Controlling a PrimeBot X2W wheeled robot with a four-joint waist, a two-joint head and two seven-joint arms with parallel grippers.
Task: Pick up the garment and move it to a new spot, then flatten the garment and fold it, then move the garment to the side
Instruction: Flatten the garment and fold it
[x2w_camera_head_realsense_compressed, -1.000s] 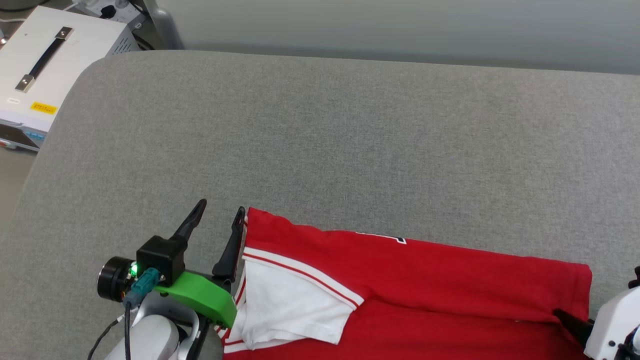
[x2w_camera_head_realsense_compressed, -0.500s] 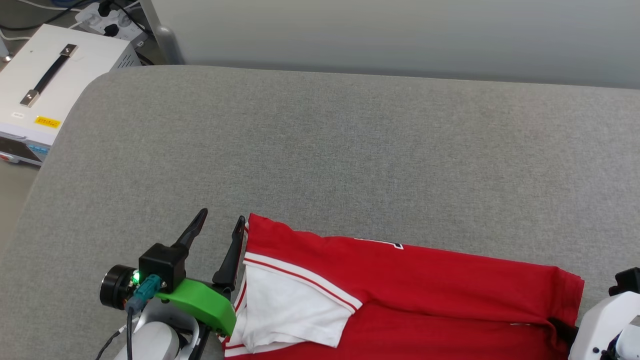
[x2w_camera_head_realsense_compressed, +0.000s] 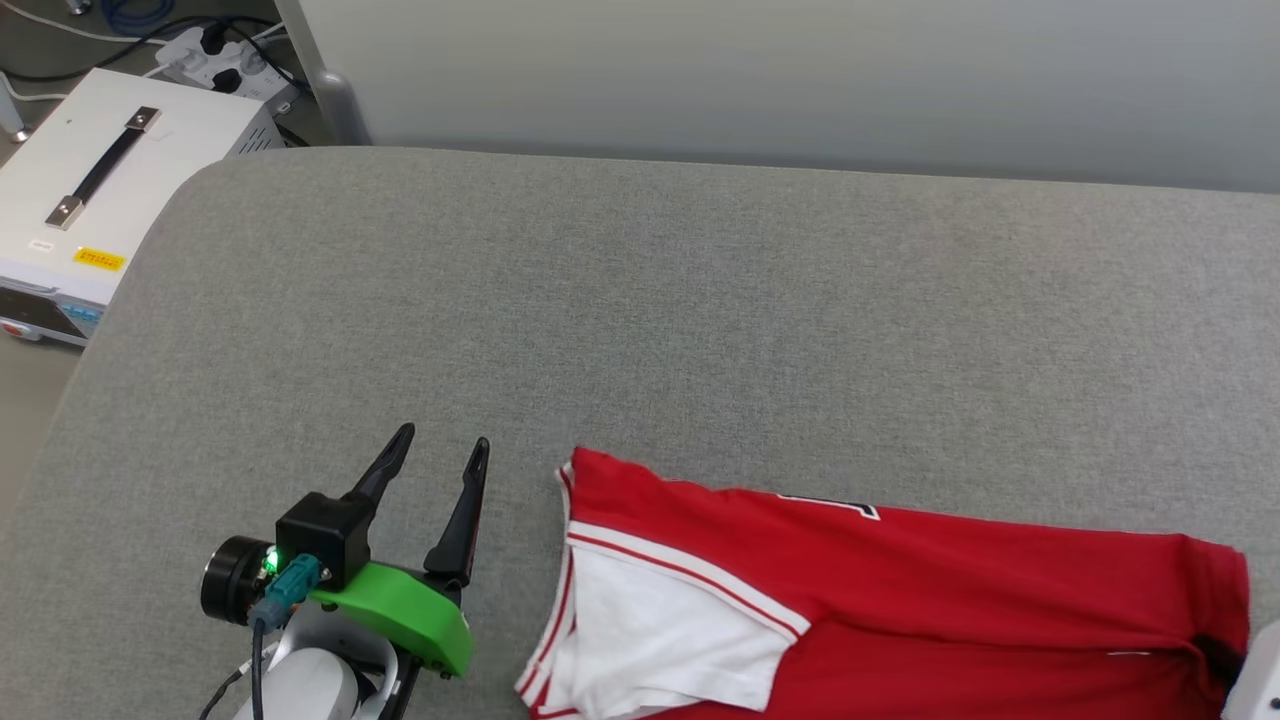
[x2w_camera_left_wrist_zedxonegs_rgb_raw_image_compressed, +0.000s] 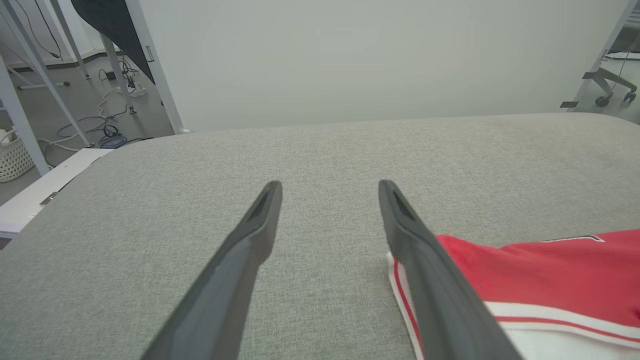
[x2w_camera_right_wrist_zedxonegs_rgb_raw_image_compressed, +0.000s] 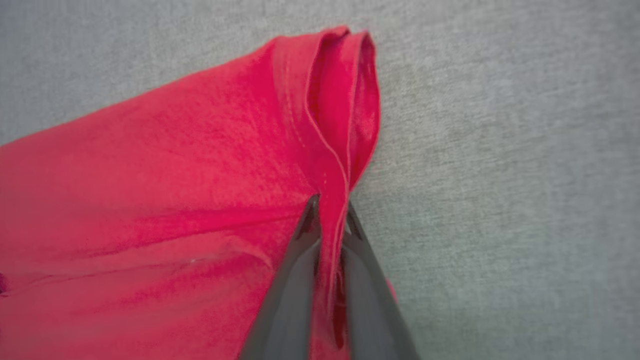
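Note:
The garment (x2w_camera_head_realsense_compressed: 950, 580), red with a white sleeve and red-striped trim, lies folded along the near edge of the grey padded surface (x2w_camera_head_realsense_compressed: 700, 320). My left gripper (x2w_camera_head_realsense_compressed: 443, 437) stands open and empty a short way left of the garment's striped edge, not touching it. In the left wrist view the gripper (x2w_camera_left_wrist_zedxonegs_rgb_raw_image_compressed: 330, 185) has only grey cloth between its fingers, with the garment (x2w_camera_left_wrist_zedxonegs_rgb_raw_image_compressed: 550, 270) behind the right finger. At the garment's right end my right gripper (x2w_camera_head_realsense_compressed: 1215, 655) is mostly cut off. The right wrist view shows that gripper (x2w_camera_right_wrist_zedxonegs_rgb_raw_image_compressed: 331, 202) shut on a raised fold of the red hem (x2w_camera_right_wrist_zedxonegs_rgb_raw_image_compressed: 175, 175).
A white box with a black handle (x2w_camera_head_realsense_compressed: 100, 190) sits beyond the surface's rounded left corner. A power strip with cables (x2w_camera_head_realsense_compressed: 215, 60) lies on the floor behind it. A pale wall panel runs along the far edge.
The garment has slid to the right, away from my left gripper's finger, drawn by the right gripper. The head camera has shifted, so the surface sits lower in the picture. The left gripper has stayed put.

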